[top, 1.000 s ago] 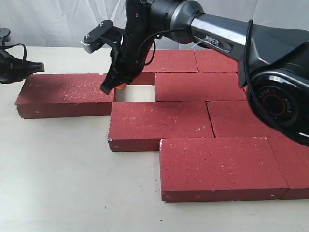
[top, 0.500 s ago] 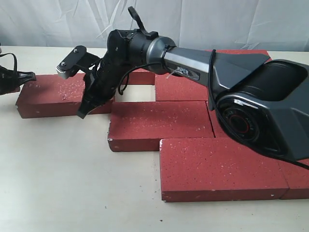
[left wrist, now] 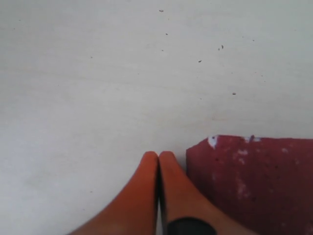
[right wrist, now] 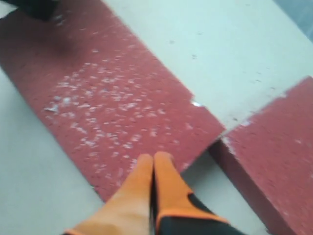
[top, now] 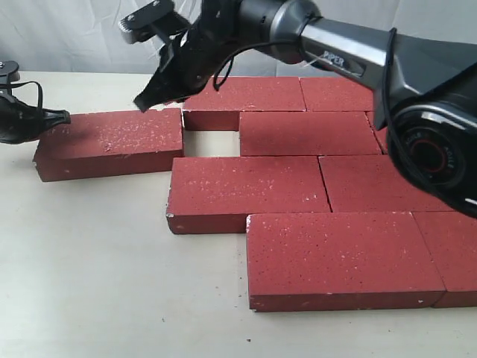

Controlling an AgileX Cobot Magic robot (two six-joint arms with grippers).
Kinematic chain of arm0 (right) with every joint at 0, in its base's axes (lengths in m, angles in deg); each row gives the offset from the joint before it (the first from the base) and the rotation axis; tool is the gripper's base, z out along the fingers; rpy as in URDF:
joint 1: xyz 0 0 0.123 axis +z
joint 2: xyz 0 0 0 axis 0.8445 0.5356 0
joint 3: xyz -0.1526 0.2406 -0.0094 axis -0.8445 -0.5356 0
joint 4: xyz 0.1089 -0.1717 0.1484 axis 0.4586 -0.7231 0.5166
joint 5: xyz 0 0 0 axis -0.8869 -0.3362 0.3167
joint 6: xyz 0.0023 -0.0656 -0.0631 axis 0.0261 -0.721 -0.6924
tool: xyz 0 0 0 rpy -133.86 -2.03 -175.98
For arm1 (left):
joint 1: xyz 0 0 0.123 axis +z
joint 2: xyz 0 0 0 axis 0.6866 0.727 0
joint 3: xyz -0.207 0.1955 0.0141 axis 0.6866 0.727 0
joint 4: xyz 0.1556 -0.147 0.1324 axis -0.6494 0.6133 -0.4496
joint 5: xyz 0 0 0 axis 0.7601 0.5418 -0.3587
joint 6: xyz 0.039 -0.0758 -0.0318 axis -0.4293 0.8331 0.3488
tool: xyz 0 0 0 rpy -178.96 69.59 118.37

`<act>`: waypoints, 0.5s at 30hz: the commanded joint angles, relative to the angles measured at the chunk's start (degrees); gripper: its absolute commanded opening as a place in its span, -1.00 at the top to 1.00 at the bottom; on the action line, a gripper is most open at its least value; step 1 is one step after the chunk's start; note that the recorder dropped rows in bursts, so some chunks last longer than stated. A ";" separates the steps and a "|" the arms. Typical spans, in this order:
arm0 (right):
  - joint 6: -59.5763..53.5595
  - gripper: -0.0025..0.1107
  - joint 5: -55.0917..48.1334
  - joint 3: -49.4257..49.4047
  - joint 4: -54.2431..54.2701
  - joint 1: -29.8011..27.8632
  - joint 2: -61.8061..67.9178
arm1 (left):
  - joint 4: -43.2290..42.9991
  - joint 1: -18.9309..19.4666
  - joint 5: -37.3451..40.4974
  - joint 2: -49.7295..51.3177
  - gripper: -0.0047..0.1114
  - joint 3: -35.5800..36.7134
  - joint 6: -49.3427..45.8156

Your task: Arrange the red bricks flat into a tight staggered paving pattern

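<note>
Several red bricks lie flat in staggered rows at the right, among them one point(top: 246, 190) in the middle and one point(top: 335, 257) at the front. A loose red brick point(top: 112, 142) lies slightly askew at the left, beside a small gap of bare table point(top: 212, 143). My right gripper point(top: 141, 103) hangs shut and empty above that brick's far edge; its wrist view shows the fingertips point(right wrist: 154, 157) over the speckled brick point(right wrist: 112, 98). My left gripper point(top: 63, 115) is shut at the brick's left end, fingertips point(left wrist: 158, 155) beside its corner point(left wrist: 254, 176).
The pale table point(top: 89, 283) stretches bare at the front left. A white curtain point(top: 74, 37) hangs behind. The right arm's dark body point(top: 432, 134) looms over the right-hand bricks. Another laid brick point(right wrist: 279, 147) edges the gap.
The right gripper dipped to the loose brick's front side, then rose to above its far edge. The loose brick shifted slightly right and turned a little. The left gripper followed its end.
</note>
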 commanded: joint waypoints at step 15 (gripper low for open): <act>5.09 0.97 2.90 0.07 -3.44 -2.91 9.11 | 0.45 -0.24 -0.24 -0.03 0.92 -0.42 0.07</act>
